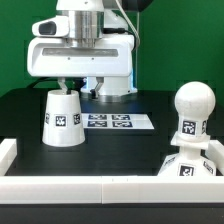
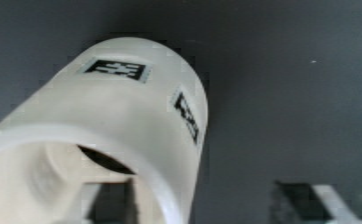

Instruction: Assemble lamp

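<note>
The lamp is partly built, judging by how the parts are lying now. In the exterior view the bulb (image 1: 191,108) is already sitting upright in the base (image 1: 188,162), and the pair is standing at about four o'clock on the black counter (image 1: 110,150), just behind the white rail (image 1: 100,187) that is running along the near edge. That join looks done. What seems left is the shade (image 1: 63,117): it is still well apart from the bulb, standing on the counter at about nine o'clock with its wide end down and its narrow end up.

The gripper (image 1: 70,86) is hanging directly over the shade, its fingers (image 1: 59,88) reaching down to the narrow top. The wrist view is looking down the shade's tagged wall (image 2: 133,110) with one dark fingertip (image 2: 110,205) showing inside its open mouth and the other (image 2: 302,203) outside the wall, so the fingers are straddling the rim. They look part open, but whether they are pressing on the wall or only bracketing it, I cannot tell.

The marker board (image 1: 108,122) is lying flat near the centre, just beside the shade.

My judgement: roughly two of three parts are joined; carrying the shade over and lowering it onto the bulb remains.
</note>
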`<state>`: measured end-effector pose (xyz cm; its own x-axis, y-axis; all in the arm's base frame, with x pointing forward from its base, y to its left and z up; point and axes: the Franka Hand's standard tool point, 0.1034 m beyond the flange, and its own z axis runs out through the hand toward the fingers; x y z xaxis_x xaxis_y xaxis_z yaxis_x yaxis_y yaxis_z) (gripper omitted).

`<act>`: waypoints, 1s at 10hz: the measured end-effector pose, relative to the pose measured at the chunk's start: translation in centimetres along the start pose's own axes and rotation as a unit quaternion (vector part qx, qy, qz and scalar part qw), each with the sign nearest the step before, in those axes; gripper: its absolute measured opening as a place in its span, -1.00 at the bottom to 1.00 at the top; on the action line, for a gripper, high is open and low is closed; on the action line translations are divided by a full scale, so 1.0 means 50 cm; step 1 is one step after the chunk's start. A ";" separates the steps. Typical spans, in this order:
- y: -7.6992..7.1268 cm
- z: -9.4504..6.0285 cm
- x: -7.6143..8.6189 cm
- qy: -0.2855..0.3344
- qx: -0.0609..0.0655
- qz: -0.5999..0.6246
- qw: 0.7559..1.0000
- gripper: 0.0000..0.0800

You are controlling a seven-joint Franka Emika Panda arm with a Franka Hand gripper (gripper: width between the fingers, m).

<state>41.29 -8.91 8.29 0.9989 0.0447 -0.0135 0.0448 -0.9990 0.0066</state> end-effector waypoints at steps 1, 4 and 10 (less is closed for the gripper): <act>0.000 0.000 0.000 0.000 0.000 0.000 1.000 -0.36; 0.000 -0.002 0.002 0.002 0.000 0.000 1.000 -0.89; -0.011 -0.004 0.005 0.000 0.002 0.010 1.000 -0.89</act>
<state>41.54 -8.35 8.48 0.9996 0.0251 -0.0131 0.0252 -0.9997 0.0031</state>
